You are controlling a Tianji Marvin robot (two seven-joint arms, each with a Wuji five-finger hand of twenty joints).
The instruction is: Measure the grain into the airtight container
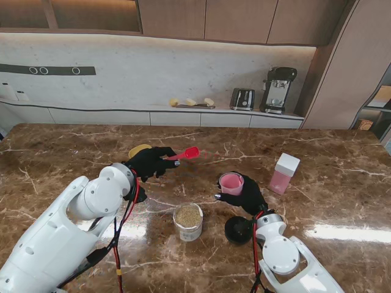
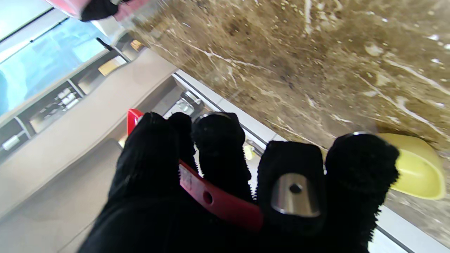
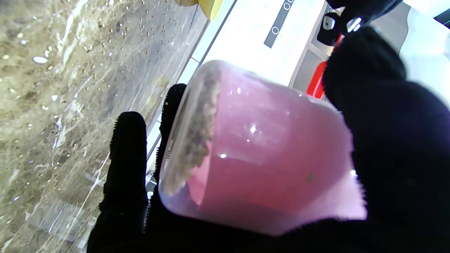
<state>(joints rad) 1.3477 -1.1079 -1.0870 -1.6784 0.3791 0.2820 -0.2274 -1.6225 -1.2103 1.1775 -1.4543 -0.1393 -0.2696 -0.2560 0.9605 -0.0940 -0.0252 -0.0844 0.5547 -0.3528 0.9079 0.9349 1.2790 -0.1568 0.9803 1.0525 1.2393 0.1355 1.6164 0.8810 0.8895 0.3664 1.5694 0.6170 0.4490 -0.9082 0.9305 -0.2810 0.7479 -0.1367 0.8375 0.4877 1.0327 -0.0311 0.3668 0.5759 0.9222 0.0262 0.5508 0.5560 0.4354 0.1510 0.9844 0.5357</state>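
Left robot hand [image 1: 151, 162] closed round red scoop [image 1: 185, 154], handle long axis toward 2 o'clock. Right robot hand [image 1: 245, 196] grips pink container [image 1: 231, 183], at 4 o'clock from scoop. Grain tub [image 1: 188, 221] at 6 o'clock on counter [image 1: 317, 183].

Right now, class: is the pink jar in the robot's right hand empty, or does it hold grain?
It holds a little grain. In the right wrist view, the pink jar shows a thin grain layer inside it.

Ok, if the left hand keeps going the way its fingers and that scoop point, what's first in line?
Probably nothing close: the left hand aims the red scoop rightward over bare marble table. The pink cup sits nearer to me, seemingly off that line.
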